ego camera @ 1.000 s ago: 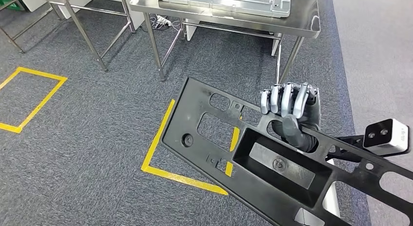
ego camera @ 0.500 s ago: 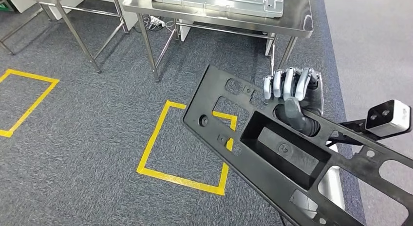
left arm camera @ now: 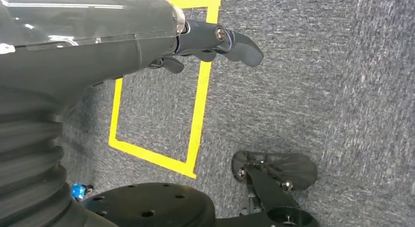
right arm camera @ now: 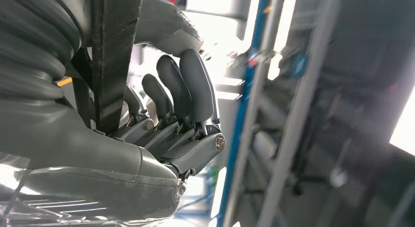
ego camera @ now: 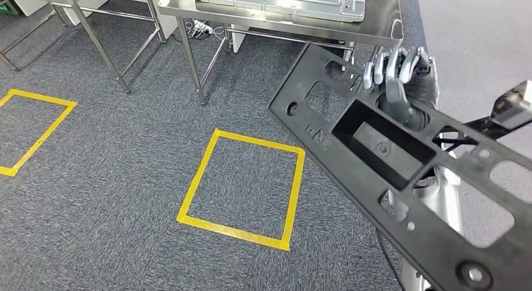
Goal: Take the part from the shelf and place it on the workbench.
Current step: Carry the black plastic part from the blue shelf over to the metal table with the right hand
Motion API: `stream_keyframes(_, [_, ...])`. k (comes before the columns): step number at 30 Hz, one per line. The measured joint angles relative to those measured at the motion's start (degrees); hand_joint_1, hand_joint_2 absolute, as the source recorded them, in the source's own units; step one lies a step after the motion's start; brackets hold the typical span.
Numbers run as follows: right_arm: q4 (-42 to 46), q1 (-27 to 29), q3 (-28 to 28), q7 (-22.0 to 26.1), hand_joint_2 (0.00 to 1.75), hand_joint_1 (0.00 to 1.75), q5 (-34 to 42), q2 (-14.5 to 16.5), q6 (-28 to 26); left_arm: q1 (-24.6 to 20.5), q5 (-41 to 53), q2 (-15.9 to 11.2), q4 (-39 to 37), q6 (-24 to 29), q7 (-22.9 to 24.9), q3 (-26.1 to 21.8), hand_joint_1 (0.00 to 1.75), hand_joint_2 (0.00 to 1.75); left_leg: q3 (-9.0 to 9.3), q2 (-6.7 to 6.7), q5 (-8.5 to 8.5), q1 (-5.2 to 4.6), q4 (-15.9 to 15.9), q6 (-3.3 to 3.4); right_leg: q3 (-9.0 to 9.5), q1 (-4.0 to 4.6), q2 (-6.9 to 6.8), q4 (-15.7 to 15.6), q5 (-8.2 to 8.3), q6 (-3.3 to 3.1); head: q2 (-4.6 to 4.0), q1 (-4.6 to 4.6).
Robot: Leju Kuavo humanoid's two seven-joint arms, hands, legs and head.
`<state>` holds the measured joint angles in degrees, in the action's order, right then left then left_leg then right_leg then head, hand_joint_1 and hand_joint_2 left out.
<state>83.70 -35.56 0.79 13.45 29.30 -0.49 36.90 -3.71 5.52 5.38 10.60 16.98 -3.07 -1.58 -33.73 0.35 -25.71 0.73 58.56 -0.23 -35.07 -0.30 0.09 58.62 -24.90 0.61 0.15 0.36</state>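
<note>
An industrial workshop or robot test floor: grey carpet tiles (ego camera: 125,178) marked with yellow tape squares (ego camera: 241,189), a stainless steel worktop (ego camera: 276,18) on metal legs just beyond the robot hand (ego camera: 401,74), carrying a grey moulded panel (ego camera: 282,2).

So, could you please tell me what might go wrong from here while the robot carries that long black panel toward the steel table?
1. The right hand grips the black panel by one long edge, so the long overhang could twist or slip in the grip.
2. The panel's far edge is close to the steel workbench rim and leg; it might knock them.
3. A grey tray already occupies the benchtop, leaving little visible room to set the panel down.
</note>
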Motion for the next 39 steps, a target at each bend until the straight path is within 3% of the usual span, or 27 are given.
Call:
stream_keyframes(2, [-2.58, -1.57, -0.19, -0.36, 1.75, 1.54, -1.38, -0.8, -0.7, -0.04, 0.14, 0.02, 0.0, -0.08, 0.04, 0.01, 0.0, 1.75, -0.29, -0.05, -0.84, 0.0, 0.95, -0.51, 0.31, -0.29, -0.06, -0.55, 0.28, -0.69, 0.0, -0.05])
stream_keyframes(3, [-3.98, -2.45, -0.23, -0.43, 1.75, 1.54, -2.14, -1.16, -1.1, -0.05, 0.19, 0.02, 0.0, -0.09, 0.07, 0.01, 0.0, 1.75, -1.21, -0.09, -2.14, -0.02, 3.08, -0.68, 0.47, -0.44, -0.11, -0.82, 0.41, -1.05, 0.0, -0.12])
stream_keyframes(6, [-9.19, -4.95, -0.34, -0.3, 1.75, 1.54, -4.65, -2.21, -2.63, 0.02, 0.13, 0.02, 0.0, -0.14, 0.21, -0.02, 0.0, 1.75, -6.44, -0.13, -6.82, 0.03, 13.93, -0.87, 0.52, -0.32, -0.13, -0.85, 0.43, -1.6, 0.0, -0.28])
stream_keyframes(7, [-11.1, -5.7, -0.34, -0.06, 1.75, 1.54, -5.6, -2.6, -3.22, 0.0, 0.09, 0.02, 0.0, -0.16, 0.23, -0.02, 0.0, 1.75, -7.49, -0.13, -6.98, 0.03, 15.83, -0.89, 0.52, -0.23, -0.09, -0.76, 0.38, -1.63, 0.0, -0.29])
stream_keyframes(8, [-12.87, -6.46, -0.35, 0.27, 1.75, 1.54, -6.48, -3.0, -3.78, -0.04, 0.07, 0.02, 0.0, -0.18, 0.22, -0.02, 0.0, 1.75, -7.56, -0.13, -6.1, 0.03, 15.61, -0.83, 0.52, -0.16, -0.06, -0.62, 0.3, -1.63, 0.0, -0.29])
stream_keyframes(9, [-14.51, -7.28, -0.35, 0.7, 1.75, 1.54, -7.46, -3.38, -4.46, -0.06, 0.06, 0.02, 0.0, -0.21, 0.16, -0.02, 0.0, 1.75, -6.59, -0.13, -4.3, 0.02, 13.24, -0.69, 0.53, -0.12, 0.0, -0.43, 0.18, -1.58, 0.0, -0.29])
stream_keyframes(10, [-16.04, -8.16, -0.35, 1.2, 1.75, 1.54, -8.51, -3.75, -5.23, 0.0, 0.05, 0.02, 0.0, -0.24, 0.08, -0.03, 0.0, 1.75, -4.9, -0.14, -2.17, 0.01, 9.3, -0.46, 0.53, -0.1, 0.08, -0.16, -0.01, -1.47, -0.01, -0.3])
stream_keyframes(12, [-18.79, -9.88, -0.4, 2.18, 1.75, 1.54, -10.47, -4.54, -6.84, 0.2, 0.04, 0.02, 0.0, -0.3, -0.19, -0.04, 0.0, 1.75, -1.99, -0.17, 0.16, -0.13, 2.93, 0.02, 0.29, 0.1, 0.2, 0.38, -0.36, -1.06, -0.01, -0.28])
stream_keyframes(13, [-20.1, -10.59, -0.44, 2.56, 1.75, 1.54, -11.52, -4.98, -7.82, 0.32, 0.03, 0.03, 0.0, -0.34, -0.35, -0.04, 0.0, 1.75, -1.39, -0.21, 0.4, -0.22, 1.45, 0.22, 0.12, 0.19, 0.22, 0.55, -0.43, -0.79, -0.01, -0.26])
stream_keyframes(17, [-24.09, -12.46, -0.57, 3.35, 1.75, 1.54, -15.69, -6.61, -11.86, 0.45, 0.09, 0.11, 0.0, -0.76, -0.93, -0.04, 0.0, 1.75, -1.22, -0.37, 0.7, -0.26, 0.52, 1.3, -0.36, -0.1, 0.14, 1.29, -0.96, 0.54, -0.01, -0.24])
stream_keyframes(19, [-25.85, -13.51, -0.69, 3.55, 1.75, 1.54, -17.31, -7.5, -13.39, 0.32, 0.2, 0.21, 0.0, -1.03, -1.03, -0.04, 0.0, 1.75, -1.08, -0.37, 0.96, -0.08, 0.12, 1.8, -2.56, -0.38, 0.1, 5.99, -3.63, 1.24, -0.01, -0.14])
stream_keyframes(21, [-27.81, -14.3, -0.92, 3.67, 1.75, 1.54, -18.86, -8.35, -14.81, 0.28, 0.38, 0.3, 0.0, -1.16, -0.83, -0.04, 0.0, 1.75, -1.09, -0.39, 0.97, -0.08, 0.1, 1.98, -6.41, -0.54, 0.09, 13.52, -6.77, 1.77, -0.01, -0.08])
stream_keyframes(22, [-28.73, -14.5, -1.03, 3.69, 1.75, 1.54, -19.59, -8.7, -15.42, 0.28, 0.47, 0.33, 0.0, -1.17, -0.66, -0.05, 0.0, 1.75, -1.07, -0.39, 0.94, -0.08, 0.1, 2.0, -7.8, -0.63, 0.08, 15.98, -7.28, 1.94, -0.01, -0.08])
stream_keyframes(23, [-29.57, -14.74, -1.1, 3.68, 1.75, 1.54, -20.26, -9.04, -15.91, 0.27, 0.55, 0.36, 0.0, -1.18, -0.48, -0.05, 0.0, 1.75, -1.04, -0.4, 0.9, -0.07, 0.12, 1.98, -8.17, -0.74, 0.06, 16.22, -6.6, 2.03, -0.01, -0.07])
stream_keyframes(24, [-30.36, -15.13, -1.14, 3.64, 1.75, 1.54, -20.86, -9.38, -16.29, 0.24, 0.62, 0.4, 0.0, -1.18, -0.33, -0.06, 0.0, 1.75, -0.99, -0.42, 0.85, -0.07, 0.15, 1.93, -7.43, -0.85, 0.03, 14.27, -4.98, 2.05, 0.0, -0.07])
stream_keyframes(26, [-31.95, -16.51, -1.2, 3.6, 1.75, 1.54, -21.92, -10.05, -16.95, 0.13, 0.8, 0.54, 0.0, -1.15, -0.15, -0.06, 0.0, 1.75, -0.88, -0.43, 0.69, -0.1, 0.22, 1.67, -3.83, -0.99, -0.11, 6.41, -1.0, 1.95, 0.0, -0.08])
stream_keyframes(28, [-33.71, -18.13, -1.28, 3.59, 1.75, 1.54, -22.72, -10.59, -17.52, -0.06, 0.98, 0.65, 0.0, -1.09, -0.12, -0.06, 0.0, 1.75, -0.92, -0.43, 0.59, -0.27, 0.28, 1.17, -1.39, -0.69, -0.17, 1.05, 0.78, 1.5, 0.0, -0.11])
stream_keyframes(31, [-35.67, -19.45, -1.41, 3.71, 1.75, 1.54, -23.32, -11.38, -17.99, -0.27, 1.16, 0.75, 0.0, -1.17, -0.09, -0.06, 0.0, 1.75, -0.95, -0.41, 0.51, -0.35, 0.12, 0.28, -1.11, -0.44, -0.06, 0.13, 0.86, 0.44, 0.0, -0.15])
stream_keyframes(33, [-36.47, -19.97, -1.44, 3.96, 1.75, 1.54, -23.66, -11.74, -18.27, -0.41, 1.26, 0.79, 0.0, -1.34, -0.07, -0.05, 0.0, 1.75, -1.62, -0.4, -0.75, -0.31, 1.85, -0.25, -0.86, -0.67, -0.09, -0.23, 1.01, -0.35, 0.0, -0.24])
stream_keyframes(37, [-38.31, -20.37, -1.44, 4.23, 1.75, 1.54, -24.04, -12.02, -18.6, -0.56, 1.4, 0.79, 0.0, -1.68, 0.09, -0.05, 0.0, 1.75, -7.9, -0.4, -6.92, -0.18, 15.4, -0.64, -0.7, -0.38, -0.07, -0.3, 0.92, -1.3, 0.0, -0.44])
stream_keyframes(38, [-38.78, -20.34, -1.43, 4.23, 1.75, 1.54, -24.16, -12.05, -18.63, -0.59, 1.4, 0.79, 0.0, -1.74, 0.18, -0.05, 0.0, 1.75, -8.63, -0.4, -6.87, -0.18, 16.73, -0.59, -0.7, -0.27, -0.01, -0.2, 0.86, -1.37, 0.0, -0.44])
stream_keyframes(39, [-39.2, -20.34, -1.43, 4.23, 1.75, 1.54, -24.27, -12.06, -18.65, -0.64, 1.4, 0.78, 0.0, -1.79, 0.3, -0.06, 0.0, 1.75, -8.29, -0.4, -5.76, -0.18, 15.85, -0.45, -0.68, -0.17, 0.05, -0.09, 0.79, -1.4, 0.0, -0.45])
